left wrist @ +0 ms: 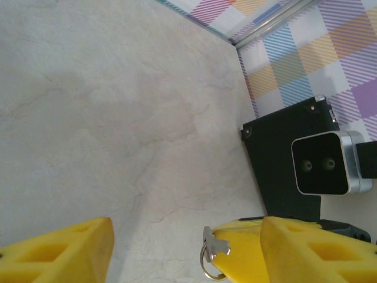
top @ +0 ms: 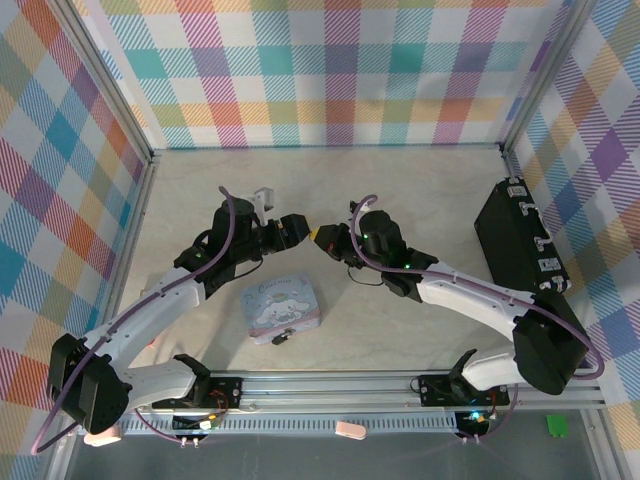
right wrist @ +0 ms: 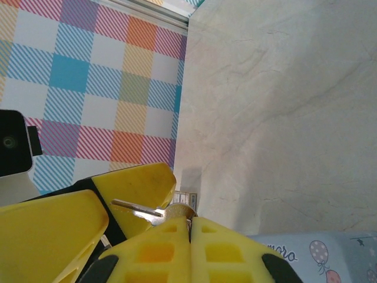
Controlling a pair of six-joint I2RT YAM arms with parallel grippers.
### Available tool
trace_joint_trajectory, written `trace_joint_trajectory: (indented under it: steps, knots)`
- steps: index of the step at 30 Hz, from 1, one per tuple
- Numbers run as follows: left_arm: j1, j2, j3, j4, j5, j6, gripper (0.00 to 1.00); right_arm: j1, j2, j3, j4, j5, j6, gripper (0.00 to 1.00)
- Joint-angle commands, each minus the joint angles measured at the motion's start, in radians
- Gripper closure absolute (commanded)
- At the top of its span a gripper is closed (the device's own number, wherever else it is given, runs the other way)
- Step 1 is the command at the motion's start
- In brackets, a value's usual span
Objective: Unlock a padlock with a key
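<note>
Left wrist view, lower edge: left hand (left wrist: 187,236) spread, the ringed key (left wrist: 217,246) between its fingers; right hand (right wrist: 189,223) pressed together, pinching the key.

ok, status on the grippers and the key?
Right gripper shut on the key. Left gripper open, fingers either side of it. Cartoon tin on the table nearer the bases, apart from both.
</note>
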Motion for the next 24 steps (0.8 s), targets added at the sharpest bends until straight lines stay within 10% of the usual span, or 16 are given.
trace_joint_trajectory:
  steps: [1,24]
  knots:
    - [-0.006,0.002,0.040,0.003,-0.013,0.011,0.41,0.001,0.002,0.027,0.050,-0.014,0.011,1.00]
    - [-0.006,0.028,0.067,-0.025,0.018,0.009,0.80,0.007,0.018,0.034,0.041,-0.020,0.010,1.00]
